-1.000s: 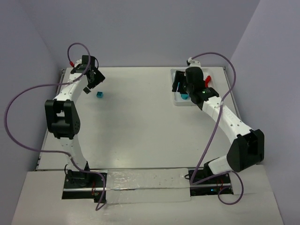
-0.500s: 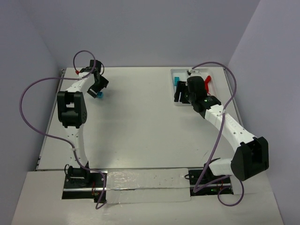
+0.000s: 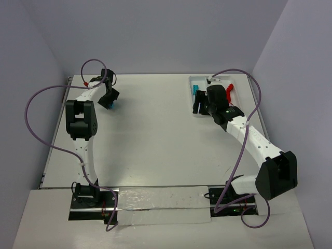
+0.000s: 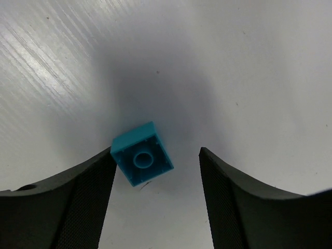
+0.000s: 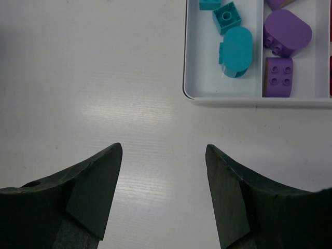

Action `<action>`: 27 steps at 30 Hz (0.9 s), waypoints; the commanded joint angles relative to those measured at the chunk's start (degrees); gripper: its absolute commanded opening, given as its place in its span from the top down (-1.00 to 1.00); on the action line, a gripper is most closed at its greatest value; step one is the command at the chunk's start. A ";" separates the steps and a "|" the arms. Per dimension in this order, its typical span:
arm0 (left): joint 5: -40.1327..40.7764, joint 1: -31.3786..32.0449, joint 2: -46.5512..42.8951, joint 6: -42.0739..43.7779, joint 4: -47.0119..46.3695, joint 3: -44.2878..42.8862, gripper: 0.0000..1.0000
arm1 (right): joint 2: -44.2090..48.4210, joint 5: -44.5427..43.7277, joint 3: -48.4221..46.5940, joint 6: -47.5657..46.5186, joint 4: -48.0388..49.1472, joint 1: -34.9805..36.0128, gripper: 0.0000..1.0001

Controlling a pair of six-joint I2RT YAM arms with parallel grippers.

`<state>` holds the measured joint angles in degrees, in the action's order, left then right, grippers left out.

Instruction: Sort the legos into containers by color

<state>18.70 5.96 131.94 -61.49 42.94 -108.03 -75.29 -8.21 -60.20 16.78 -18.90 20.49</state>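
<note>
A teal lego (image 4: 141,161) lies hollow side up on the table, between the fingers of my left gripper (image 4: 156,151). The left finger touches its corner and the right finger stands apart from it, so the jaws are open. From above, this gripper (image 3: 108,98) is at the far left over the same lego (image 3: 110,105). The white tray (image 5: 223,98) holds teal legos (image 5: 236,51) in its left container and purple legos (image 5: 287,32) in the middle one. A red lego (image 3: 229,89) shows in the right container. My right gripper (image 5: 163,146) is open over bare table just in front of the tray.
The tray (image 3: 191,79) sits at the far right of the table, partly hidden by my right wrist. Purple cables loop above both arms. The side walls stand close to the table's left and right edges.
My left gripper has come down around the teal lego and its jaws have narrowed. The right gripper has drawn back from the tray and come down a little.
</note>
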 commanded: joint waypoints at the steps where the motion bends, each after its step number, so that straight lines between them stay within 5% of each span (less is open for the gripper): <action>1: -1.03 -0.06 0.86 -1.27 -1.19 0.88 -0.13 | 0.75 -1.08 0.18 -0.62 0.53 0.68 -0.46; 5: -4.20 1.03 -5.43 1.28 -6.66 7.34 0.70 | 1.78 -2.83 0.60 -0.34 0.35 1.71 -0.46; 8: -7.06 3.77 -9.38 4.77 -10.11 9.88 0.97 | 2.66 -3.48 0.79 -0.05 -0.21 2.56 -0.46; 16: -5.24 20.96 -15.61 13.44 -8.47 9.59 1.00 | 11.60 -5.38 5.67 2.79 -2.35 3.59 -0.46; 27: -1.55 37.13 -4.72 12.99 -4.06 -1.70 0.91 | 23.22 -8.26 9.61 5.10 -7.10 3.64 -0.46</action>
<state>15.14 41.85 122.93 -48.84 37.32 -105.10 -54.11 -13.80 -51.76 20.58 -23.97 23.80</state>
